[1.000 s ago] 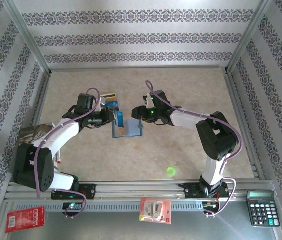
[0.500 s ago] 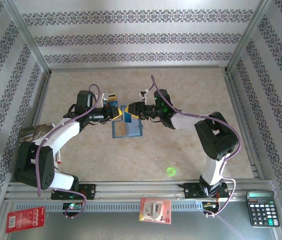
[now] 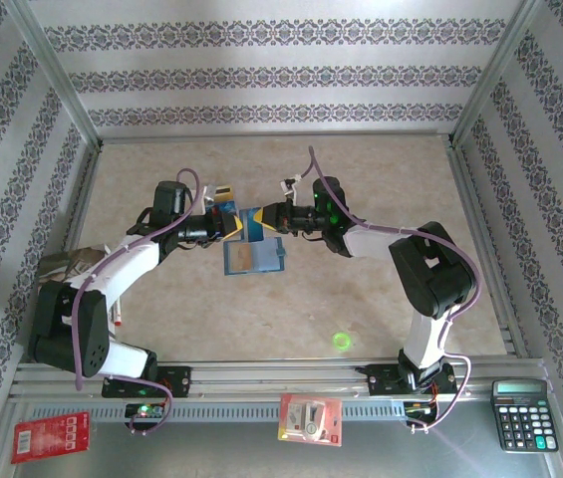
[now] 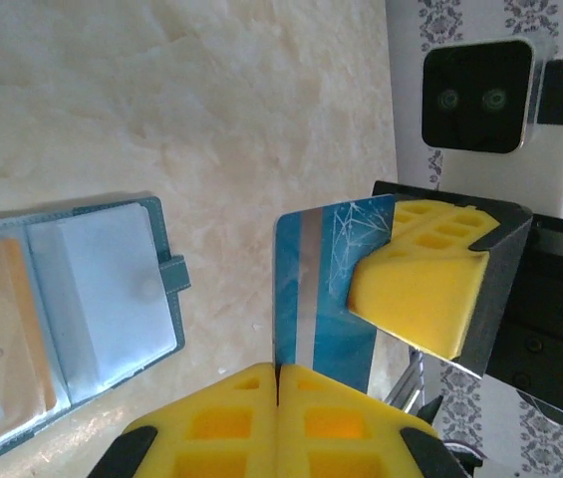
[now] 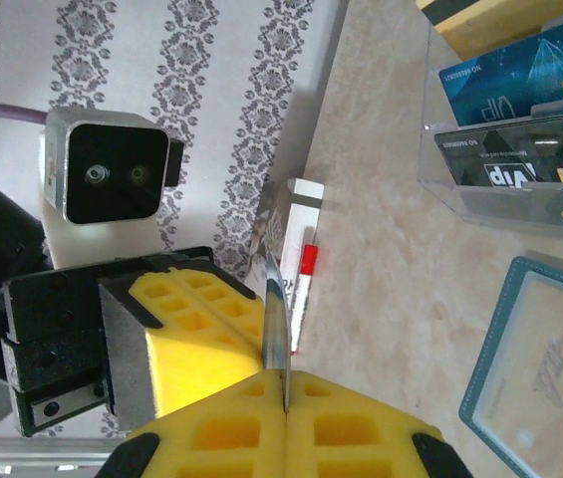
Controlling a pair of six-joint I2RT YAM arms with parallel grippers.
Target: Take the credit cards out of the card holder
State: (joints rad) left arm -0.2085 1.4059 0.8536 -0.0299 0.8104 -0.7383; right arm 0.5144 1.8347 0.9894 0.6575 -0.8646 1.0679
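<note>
Blue credit card (image 4: pixel 306 299): my right gripper (image 5: pixel 283 383) just clamped on, left gripper (image 4: pixel 277 378) pinching it too. Open card holder (image 4: pixel 112 289) lower left of left wrist view.

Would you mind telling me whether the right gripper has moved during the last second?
Yes. Against the card holder, which has stayed put, the right gripper has slid left toward the left gripper and closed on the blue card.

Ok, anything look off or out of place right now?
Only one oddity: the left claw and right claw are both shut on the same blue card, held in mid-air between them. The card holder lies open and flat, a tan card in its pocket.
</note>
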